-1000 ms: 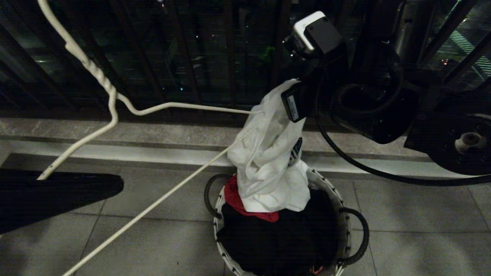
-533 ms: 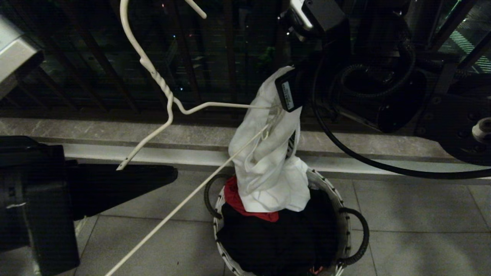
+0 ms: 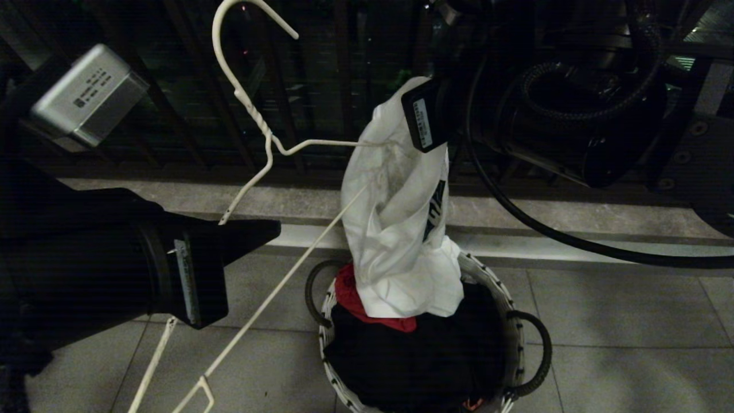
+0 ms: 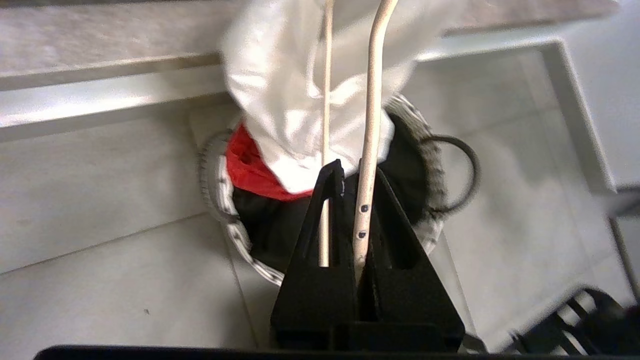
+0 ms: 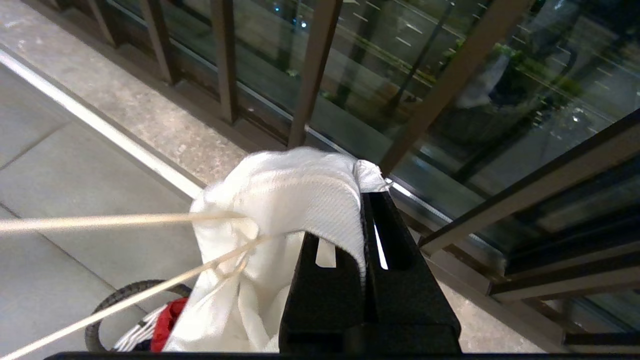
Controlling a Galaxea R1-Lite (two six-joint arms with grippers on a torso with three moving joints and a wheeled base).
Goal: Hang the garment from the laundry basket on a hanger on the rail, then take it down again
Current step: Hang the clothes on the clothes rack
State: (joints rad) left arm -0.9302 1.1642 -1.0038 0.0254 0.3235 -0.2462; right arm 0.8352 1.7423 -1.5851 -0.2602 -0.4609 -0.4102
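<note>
Over the laundry basket [image 3: 487, 275], my right gripper [image 5: 367, 200] pinches the ribbed collar of the white T-shirt [image 3: 395, 229], its hem trailing into the basket; my left gripper [image 4: 352, 172] is clamped on one shoulder wire of the white wire hanger [image 3: 269, 143], whose far end pokes into the limp, light cloth. I judge the collar the surest hold, the wire springy.

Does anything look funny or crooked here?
Yes. The thin white wire hanger is tilted sideways, one shoulder end poked inside the bunched-up white T-shirt. The shirt dangles from the right gripper, its bottom still on the clothes in the round woven basket.
</note>
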